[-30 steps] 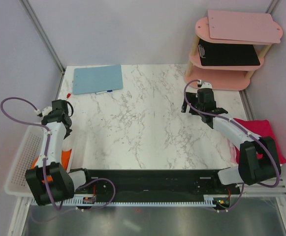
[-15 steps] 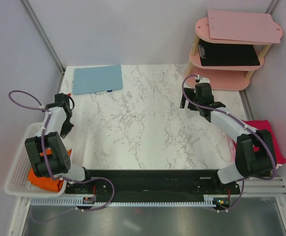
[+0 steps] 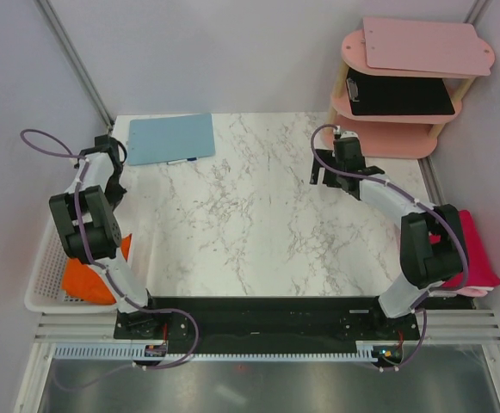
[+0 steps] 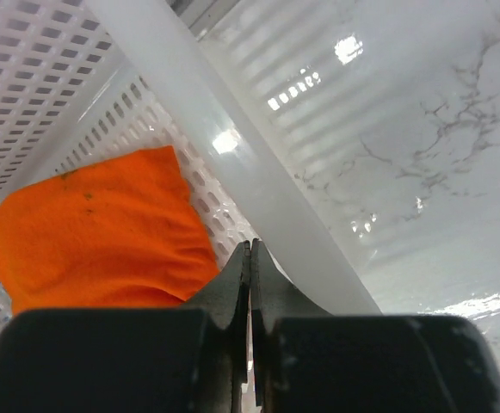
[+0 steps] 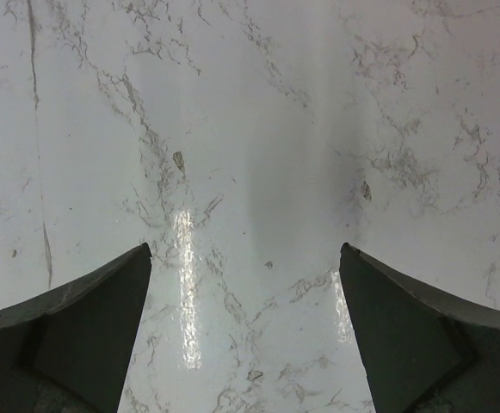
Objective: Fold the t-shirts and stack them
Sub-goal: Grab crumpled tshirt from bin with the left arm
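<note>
Right hand [image 5: 245,254] hangs spread wide above the white marble counter [image 5: 250,129]; left hand [image 4: 250,247], fingers pressed together on nothing, sits over the rim of the white perforated plastic basket [image 4: 34,60]. Bright orange cloth t-shirt [image 4: 95,228] lies crumpled in that basket (the magenta-pink cloth t-shirt [image 3: 480,249] lies bunched beside the counter's right edge).

orange t-shirt [image 3: 84,282]: part behind left arm [image 3: 84,225] | magenta t-shirt [image 3: 479,251]: part behind right arm [image 3: 425,249]

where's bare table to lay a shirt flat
The marble table is bare across its middle, from the blue clipboard down to the black base rail. Crowded: white basket with orange t-shirt at left, pink shelf far right.
</note>
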Robot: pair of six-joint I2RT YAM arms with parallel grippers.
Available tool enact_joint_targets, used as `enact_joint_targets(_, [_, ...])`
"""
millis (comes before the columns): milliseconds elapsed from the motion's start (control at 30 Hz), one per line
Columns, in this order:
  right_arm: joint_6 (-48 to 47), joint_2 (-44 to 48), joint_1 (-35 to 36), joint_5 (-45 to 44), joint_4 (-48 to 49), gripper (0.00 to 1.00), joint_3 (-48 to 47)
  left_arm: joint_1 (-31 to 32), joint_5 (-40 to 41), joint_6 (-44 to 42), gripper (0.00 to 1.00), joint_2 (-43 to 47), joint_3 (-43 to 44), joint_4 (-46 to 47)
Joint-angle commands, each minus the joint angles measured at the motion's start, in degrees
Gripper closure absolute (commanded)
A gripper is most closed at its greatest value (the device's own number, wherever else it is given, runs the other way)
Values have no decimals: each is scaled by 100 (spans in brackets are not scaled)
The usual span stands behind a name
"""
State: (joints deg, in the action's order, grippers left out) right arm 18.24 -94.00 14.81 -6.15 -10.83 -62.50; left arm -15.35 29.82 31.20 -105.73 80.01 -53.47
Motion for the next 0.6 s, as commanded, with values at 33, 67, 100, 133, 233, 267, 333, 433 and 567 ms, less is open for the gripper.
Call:
enact_joint_targets(33, [-22,-329,22,79,-33,2,-429,6,58,-53,98,-728,1059,-137])
enact_joint_targets(67, [-22,-382,22,79,-42,2,-491,6,59,-87,98,-825,1313,-154])
enact_joint_targets(100, [-22,-417,31,79,-51,2,-517,6,33,-105,98,-904,1429,-189])
enact_joint_targets(133, [-22,-487,22,105,-51,2,-544,6,-11,-123,98,-1071,1517,-199])
enact_joint_targets(233, [-22,-576,22,167,-86,2,-614,-3,-151,-184,98,-1256,1790,-251])
enact_joint_targets(267, [-14,-585,22,176,-77,2,-606,6,-204,-228,98,-1248,1869,-304])
enact_joint_targets(333, [-13,-611,13,228,-77,2,-606,24,-345,-229,98,-1143,1826,-339])
enact_joint_targets(433, [-5,-629,22,342,-68,2,-597,15,-512,-246,97,-564,1554,-296])
enact_joint_targets(567, [83,-629,22,553,2,2,-570,15,-311,-115,87,393,1044,-400])
